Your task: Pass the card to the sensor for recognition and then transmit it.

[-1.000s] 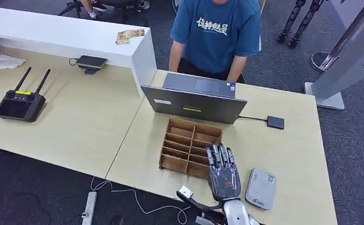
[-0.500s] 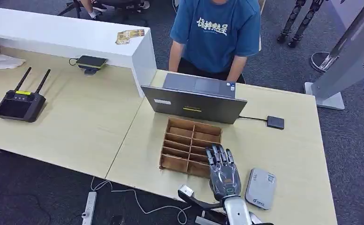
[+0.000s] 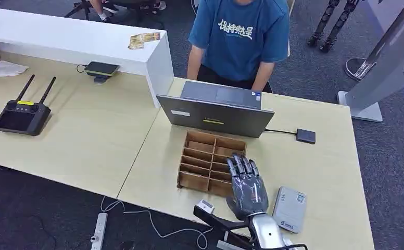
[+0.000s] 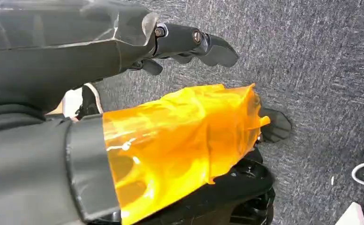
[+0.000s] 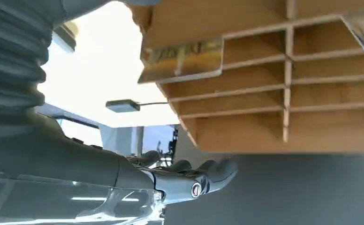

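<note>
- Here the right robot hand [image 3: 248, 188] hovers over the near right corner of the wooden divider box [image 3: 210, 162] on the worktop [image 3: 325, 172], fingers stretched out, apart and holding nothing.
- The right wrist view shows a card [image 5: 182, 61] standing in one compartment of the box, its edge sticking out past the dividers.
- A grey sensor pad [image 3: 289, 209] lies on the worktop just beside the right robot hand, on its outer side.
- A laptop [image 3: 215, 110] stands behind the box, and a person in a blue shirt [image 3: 239, 36] sits behind it.
- The left robot hand [image 4: 189, 44] hangs above grey carpet [image 4: 321, 70], fingers extended with nothing in them.
</note>
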Available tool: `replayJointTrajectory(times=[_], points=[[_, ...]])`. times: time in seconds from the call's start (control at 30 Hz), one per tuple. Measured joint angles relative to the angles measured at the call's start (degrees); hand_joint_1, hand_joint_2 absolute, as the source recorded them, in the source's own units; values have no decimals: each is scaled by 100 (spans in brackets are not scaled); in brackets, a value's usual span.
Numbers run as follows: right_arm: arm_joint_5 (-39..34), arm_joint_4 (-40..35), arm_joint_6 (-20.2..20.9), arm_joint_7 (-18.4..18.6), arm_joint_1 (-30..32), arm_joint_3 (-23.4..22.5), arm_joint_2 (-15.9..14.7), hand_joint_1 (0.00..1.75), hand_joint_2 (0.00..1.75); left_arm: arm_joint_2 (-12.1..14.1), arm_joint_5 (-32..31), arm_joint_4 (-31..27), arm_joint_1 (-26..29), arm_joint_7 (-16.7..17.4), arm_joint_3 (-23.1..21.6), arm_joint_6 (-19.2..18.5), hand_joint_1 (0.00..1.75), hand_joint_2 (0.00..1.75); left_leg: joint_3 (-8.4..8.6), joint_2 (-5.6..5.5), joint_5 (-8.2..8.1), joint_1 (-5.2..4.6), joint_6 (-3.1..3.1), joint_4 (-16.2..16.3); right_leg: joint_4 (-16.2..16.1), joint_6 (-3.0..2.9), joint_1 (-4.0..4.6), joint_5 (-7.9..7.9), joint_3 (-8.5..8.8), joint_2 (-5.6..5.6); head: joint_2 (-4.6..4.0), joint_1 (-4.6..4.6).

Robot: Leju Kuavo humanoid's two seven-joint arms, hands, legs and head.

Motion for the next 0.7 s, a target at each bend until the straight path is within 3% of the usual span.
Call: replayJointTrajectory(times=[0.7], points=[[186, -459, -361, -66, 250, 7, -85, 0, 175, -4, 70, -2, 1, 0, 13, 17, 0, 0, 0, 0, 0, 0, 0, 0, 0, 0, 0, 0, 1, 0, 0, 0]])
